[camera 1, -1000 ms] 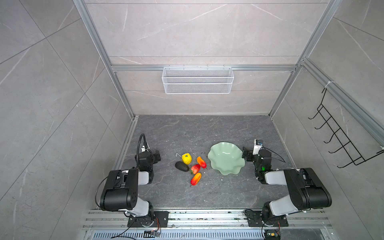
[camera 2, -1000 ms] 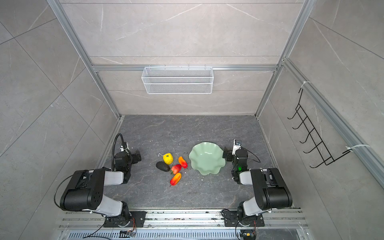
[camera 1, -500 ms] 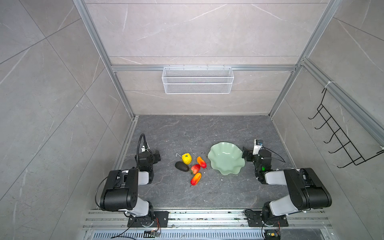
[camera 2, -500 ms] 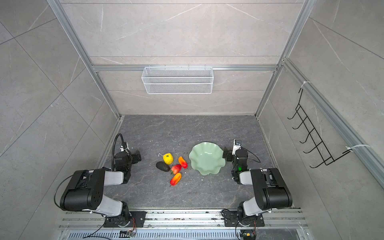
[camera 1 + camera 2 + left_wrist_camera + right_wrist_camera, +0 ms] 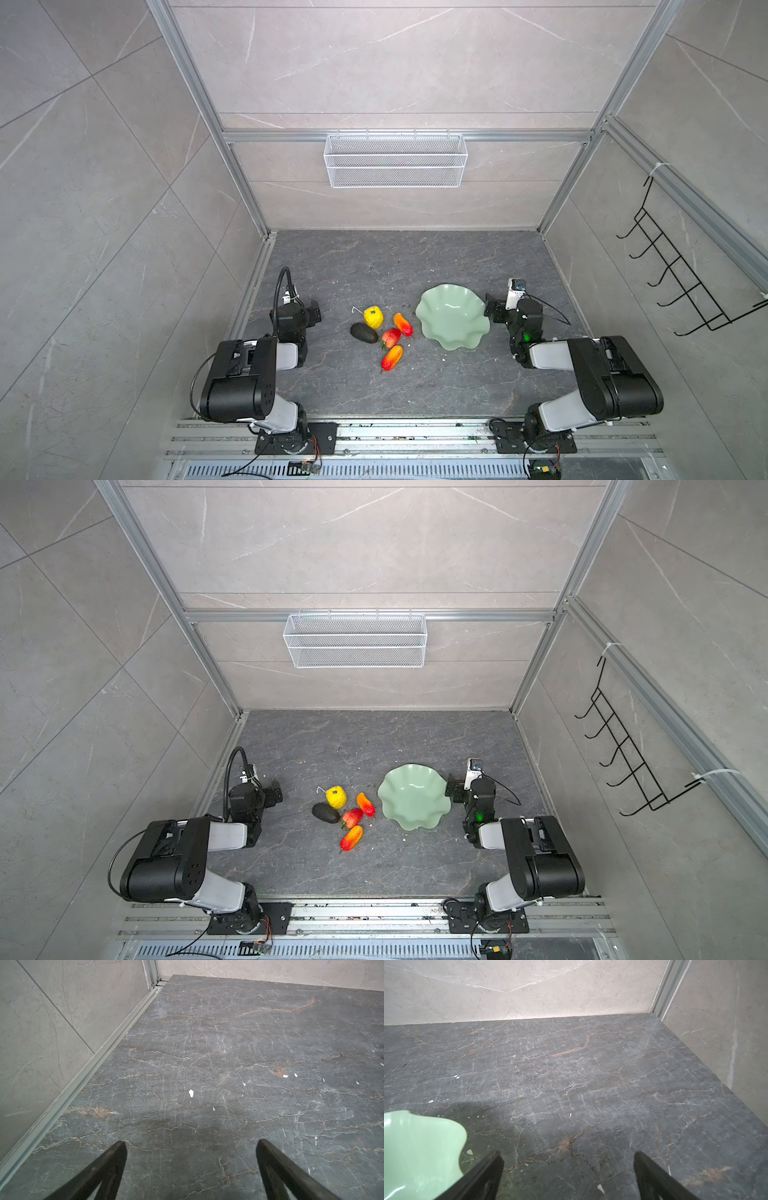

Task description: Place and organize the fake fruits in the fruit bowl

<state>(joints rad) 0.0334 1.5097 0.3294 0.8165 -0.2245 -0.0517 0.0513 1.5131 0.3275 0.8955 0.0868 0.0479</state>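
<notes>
Bimanual workcell seen from above, with both wrist views. The fruit bowl (image 5: 453,319), a pale mint-green dish with a wavy rim, stands on the dark stone tabletop (image 5: 374,266), right of centre. All five fake fruits lie on the tabletop in a loose cluster to the bowl's left.

The yellow round fruit (image 5: 373,317) is the farthest of the cluster. The avocado (image 5: 363,333) lies just beside it on the near left. The strawberry (image 5: 390,337) sits in the middle of the group. The far red-orange fruit (image 5: 403,324) lies just beside the bowl's left rim, and the near red-orange fruit (image 5: 391,358) lies nearest the robot, slightly apart from the rest.

The left gripper (image 5: 191,1142) is low over bare tabletop near the left wall, well apart from the fruits. Its jaws are spread wide with nothing between them. The right gripper (image 5: 568,1154) sits just right of the bowl, its jaws likewise spread wide and holding nothing. In the right wrist view the bowl's rim shows just beside one fingertip; contact cannot be judged.

A white wire mesh basket (image 5: 395,160) hangs on the far wall and a black hook rack (image 5: 681,278) on the right wall.
</notes>
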